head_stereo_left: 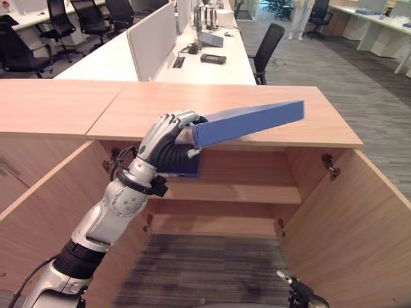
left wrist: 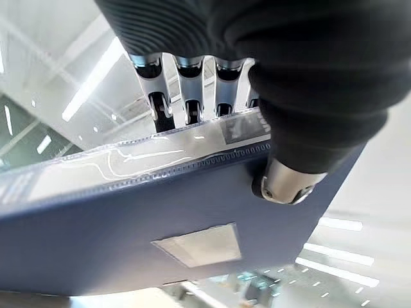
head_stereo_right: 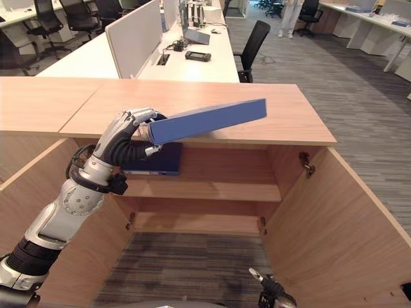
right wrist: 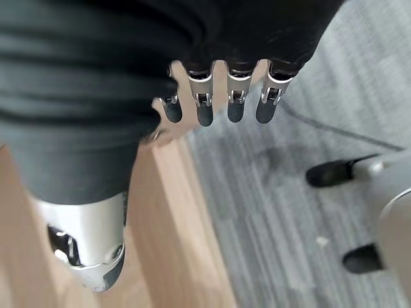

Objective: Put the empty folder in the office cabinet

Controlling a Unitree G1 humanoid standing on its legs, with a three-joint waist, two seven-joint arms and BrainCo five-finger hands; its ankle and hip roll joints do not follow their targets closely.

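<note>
I'm clamping my left hand (head_stereo_left: 168, 138) on the folder's (head_stereo_left: 250, 122) spine end at frame centre, holding it tilted above the open cabinet (head_stereo_left: 225, 192) to clear the shelf; right hand (right wrist: 212, 102) hanging open, idle.

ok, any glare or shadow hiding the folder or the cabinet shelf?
Left wrist view: ceiling lights streak glare across the folder at its clear sleeve; the left hand grip is readable. Left eye view: cabinet interior shaded under its top, shelf visible, folder evenly lit.
</note>
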